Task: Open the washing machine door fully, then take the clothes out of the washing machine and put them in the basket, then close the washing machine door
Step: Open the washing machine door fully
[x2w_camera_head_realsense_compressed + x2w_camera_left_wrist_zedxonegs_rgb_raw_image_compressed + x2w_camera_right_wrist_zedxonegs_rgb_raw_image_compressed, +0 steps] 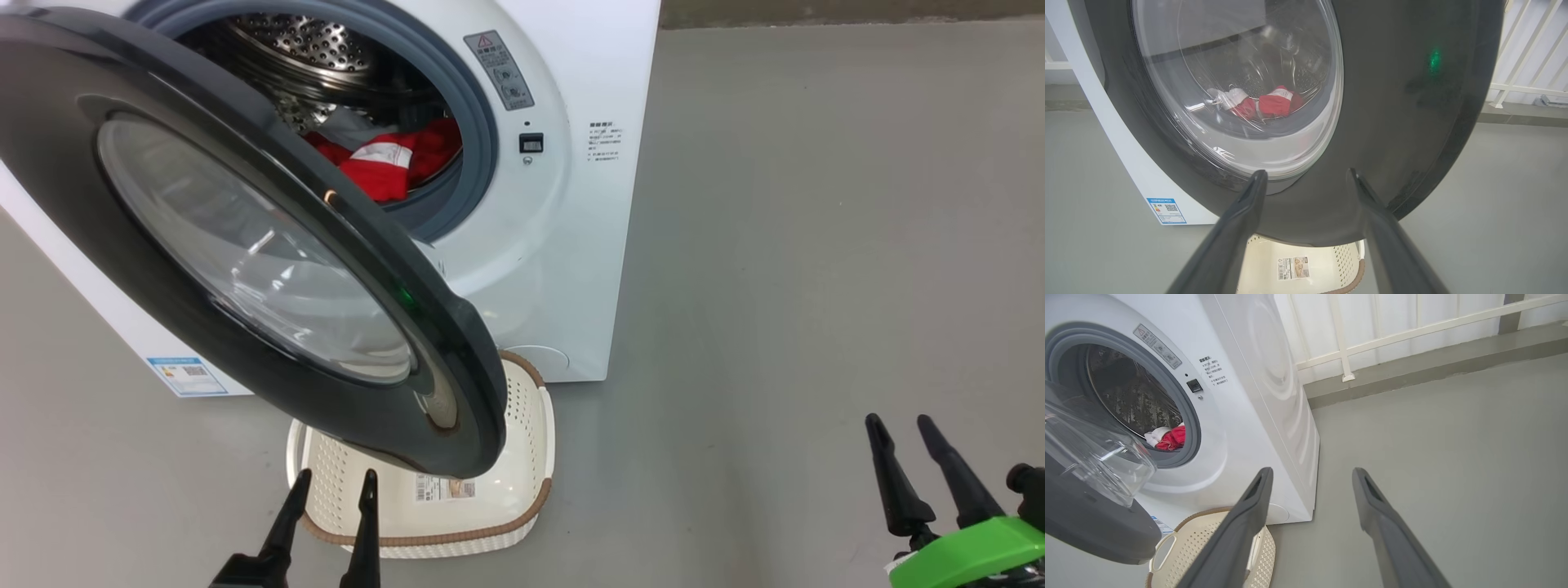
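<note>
While the washer [531, 245] fills 10 to 12 o'clock of the head view, its door [163, 269] stands wide open over the basket [522, 457] at 6 o'clock, so step one looks done. The basket's visible part is bare. The clothes [384, 163], red with white, lie low in the drum at 12 o'clock, none taken out yet. Emptying and closing are all to come. At 7 o'clock the left tool [337, 475] is spread and empty, tips near the door's lower rim. At 4 o'clock the right tool [897, 420] is likewise spread and empty. A grey warning sticker [500, 69] with a red triangle, small print [604, 140] beside it, a blue QR label [188, 376] and the basket's barcode label [445, 488] are all too small to read.
</note>
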You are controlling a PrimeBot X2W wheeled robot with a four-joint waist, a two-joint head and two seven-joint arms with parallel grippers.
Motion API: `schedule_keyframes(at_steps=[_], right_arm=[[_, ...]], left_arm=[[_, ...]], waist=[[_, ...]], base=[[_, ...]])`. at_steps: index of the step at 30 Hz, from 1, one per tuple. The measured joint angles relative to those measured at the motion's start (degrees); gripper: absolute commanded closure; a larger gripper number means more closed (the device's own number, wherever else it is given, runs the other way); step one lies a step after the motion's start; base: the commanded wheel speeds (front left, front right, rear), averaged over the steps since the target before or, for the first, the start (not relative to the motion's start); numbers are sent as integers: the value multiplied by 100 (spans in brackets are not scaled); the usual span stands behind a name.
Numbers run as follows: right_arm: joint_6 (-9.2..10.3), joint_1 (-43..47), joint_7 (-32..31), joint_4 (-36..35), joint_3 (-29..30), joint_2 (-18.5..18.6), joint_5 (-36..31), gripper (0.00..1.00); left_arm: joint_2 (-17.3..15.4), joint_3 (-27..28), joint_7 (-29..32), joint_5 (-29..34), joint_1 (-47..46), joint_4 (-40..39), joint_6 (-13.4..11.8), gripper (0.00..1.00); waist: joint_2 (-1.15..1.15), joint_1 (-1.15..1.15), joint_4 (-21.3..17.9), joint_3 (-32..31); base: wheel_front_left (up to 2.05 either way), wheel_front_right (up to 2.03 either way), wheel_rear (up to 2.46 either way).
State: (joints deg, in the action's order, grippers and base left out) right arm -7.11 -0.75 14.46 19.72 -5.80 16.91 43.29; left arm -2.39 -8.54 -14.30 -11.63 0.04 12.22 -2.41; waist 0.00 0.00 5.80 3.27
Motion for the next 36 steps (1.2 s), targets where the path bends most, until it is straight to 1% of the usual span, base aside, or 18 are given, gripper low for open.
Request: schedule_keyframes(at_steps=[4,6,12,24,33,34,35,36], right_arm=[[0,240,1,-316,505,-292,-746,0],[0,391,2,-367,627,-412,-962,0],[0,792,1,-238,644,-662,-1475,0],[0,789,1,-298,720,-710,-1622,0],[0,782,1,-410,724,-793,-1571,0],[0,779,1,-444,697,-797,-1502,8],[0,773,1,-489,670,-805,-1418,65],[0,760,1,-528,648,-821,-1325,100]], left_arm=[[0,2,0,1,-1,0,3,0],[0,4,0,1,-1,0,3,0],[-1,14,0,0,0,-3,3,0],[-1,33,0,0,0,-4,3,0],[-1,26,0,-1,0,-4,3,0],[-1,23,0,-1,0,-4,3,0],[-1,22,0,-2,0,-4,3,0],[-1,19,0,-2,0,-4,3,0]], waist=[[0,0,18,-15],[0,0,31,-26],[0,0,43,-53],[0,0,34,-54],[0,0,53,-73],[0,0,59,-76],[0,0,64,-77],[0,0,70,-77]], base=[[0,0,0],[0,0,0],[0,0,0],[0,0,0],[0,0,0],[0,0,0],[0,0,0],[0,0,0]])
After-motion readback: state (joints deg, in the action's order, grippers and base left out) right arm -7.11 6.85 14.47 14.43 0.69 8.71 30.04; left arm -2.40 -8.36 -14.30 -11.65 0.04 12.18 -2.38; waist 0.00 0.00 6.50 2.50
